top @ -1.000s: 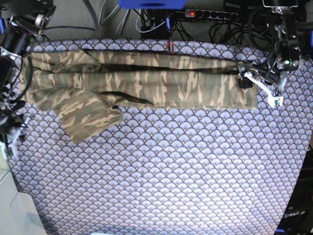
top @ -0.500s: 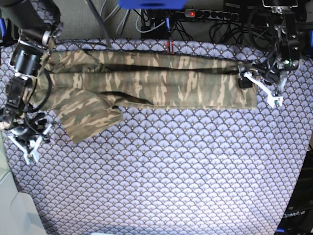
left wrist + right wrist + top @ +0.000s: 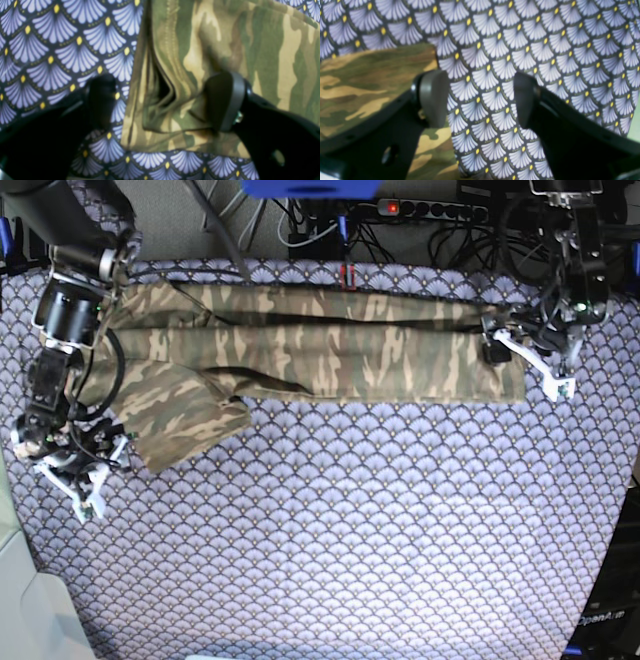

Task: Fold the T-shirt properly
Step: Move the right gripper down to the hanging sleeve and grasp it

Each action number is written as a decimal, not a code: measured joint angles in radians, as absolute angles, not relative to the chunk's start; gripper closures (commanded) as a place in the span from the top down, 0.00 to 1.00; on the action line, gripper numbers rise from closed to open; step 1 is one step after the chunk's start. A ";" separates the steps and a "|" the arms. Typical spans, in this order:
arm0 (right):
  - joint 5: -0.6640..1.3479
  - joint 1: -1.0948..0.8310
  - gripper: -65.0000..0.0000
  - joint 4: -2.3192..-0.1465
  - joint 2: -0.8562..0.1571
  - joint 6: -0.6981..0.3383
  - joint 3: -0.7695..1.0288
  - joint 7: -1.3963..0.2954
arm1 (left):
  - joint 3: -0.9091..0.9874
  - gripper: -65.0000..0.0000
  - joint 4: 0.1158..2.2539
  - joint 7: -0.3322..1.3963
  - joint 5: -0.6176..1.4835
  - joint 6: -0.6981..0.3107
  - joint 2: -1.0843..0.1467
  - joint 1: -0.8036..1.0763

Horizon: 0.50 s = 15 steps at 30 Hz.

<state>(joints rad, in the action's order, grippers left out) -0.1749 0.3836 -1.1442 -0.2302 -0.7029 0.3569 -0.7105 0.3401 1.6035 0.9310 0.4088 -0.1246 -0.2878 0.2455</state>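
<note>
In the base view, the camouflage-print cloth T-shirt (image 3: pixel 300 350) in olive, tan and brown lies folded into a long band across the far part of the purple scallop-patterned tablecloth (image 3: pixel 350 530), with one sleeve sticking out toward the near left. The left gripper (image 3: pixel 527 358) sits at the band's right end. The right gripper (image 3: pixel 80 477) hangs just beside the sleeve's corner, over bare tablecloth.

In the left wrist view, the left gripper (image 3: pixel 165 100) has its jaws spread wide across the shirt's layered corner. One pad hangs above the cloth and the other stands over the tablecloth, so nothing is pinched.

In the right wrist view, the right gripper (image 3: pixel 480 100) has its jaws well apart with only tablecloth between them. The shirt's edge lies under and behind one pad.
</note>
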 measured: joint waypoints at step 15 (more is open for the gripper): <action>-0.178 0.410 0.64 -1.024 -0.180 -0.703 0.357 -0.707 | 0.343 0.86 1.604 0.931 0.413 -0.125 -0.287 0.245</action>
<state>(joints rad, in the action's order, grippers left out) -0.1780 0.4099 -1.0237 -0.1799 -0.7029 0.3573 -0.7071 0.3428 1.6035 0.9314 0.4126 -0.1246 -0.2874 0.2451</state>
